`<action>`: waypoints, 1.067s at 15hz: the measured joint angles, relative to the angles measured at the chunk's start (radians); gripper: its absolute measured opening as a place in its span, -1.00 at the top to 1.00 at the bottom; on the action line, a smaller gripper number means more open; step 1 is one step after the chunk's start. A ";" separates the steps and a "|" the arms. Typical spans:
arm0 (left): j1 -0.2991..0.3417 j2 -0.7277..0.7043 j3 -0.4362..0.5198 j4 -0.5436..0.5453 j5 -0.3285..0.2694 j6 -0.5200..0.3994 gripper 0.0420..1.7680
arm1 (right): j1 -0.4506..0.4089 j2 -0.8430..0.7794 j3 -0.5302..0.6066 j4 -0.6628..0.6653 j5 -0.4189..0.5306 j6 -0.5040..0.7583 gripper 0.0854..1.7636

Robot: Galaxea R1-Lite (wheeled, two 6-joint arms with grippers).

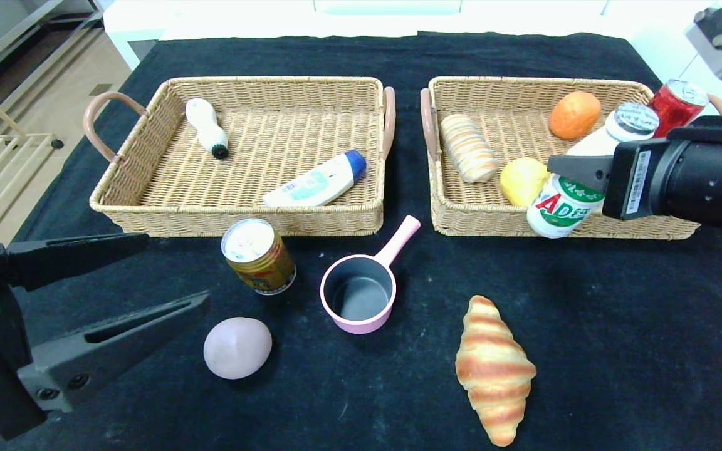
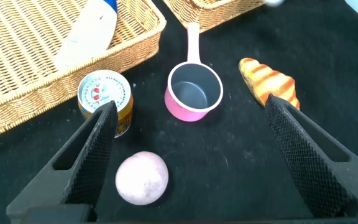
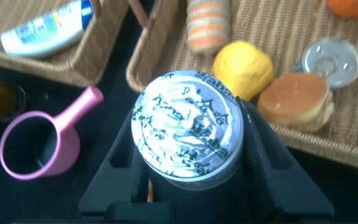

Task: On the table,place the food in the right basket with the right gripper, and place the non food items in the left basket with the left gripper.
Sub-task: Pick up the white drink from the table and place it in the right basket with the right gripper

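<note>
My right gripper (image 1: 577, 181) is shut on a white AD bottle (image 1: 560, 210) with a foil lid, holding it tilted over the front rim of the right basket (image 1: 486, 220). In the right wrist view the lid of the bottle (image 3: 185, 134) faces the camera between the fingers (image 3: 263, 149). That basket holds a striped bread roll (image 1: 469, 148), a yellow lemon (image 1: 522, 180), an orange (image 1: 575, 114) and a red can (image 1: 676, 105). My left gripper (image 1: 176, 269) hangs open at the near left, above a pale pink ball (image 2: 142, 178). The left basket (image 1: 242, 220) holds a lotion bottle (image 1: 317, 181) and a white brush (image 1: 207, 128).
On the black cloth in front of the baskets stand a gold can (image 1: 259, 256) and a pink saucepan (image 1: 361, 291) with its handle pointing toward the baskets. A croissant (image 1: 492, 369) lies near the front right. A burger bun (image 3: 294, 101) sits in the right basket.
</note>
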 joint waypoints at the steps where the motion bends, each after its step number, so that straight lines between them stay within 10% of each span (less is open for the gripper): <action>1: 0.000 0.000 0.000 0.000 0.000 0.000 -0.94 | -0.009 0.005 -0.027 0.001 0.003 0.000 0.04; 16: 0.000 0.000 0.000 -0.002 0.000 0.001 -0.94 | -0.193 0.352 -0.410 -0.179 0.115 0.004 0.05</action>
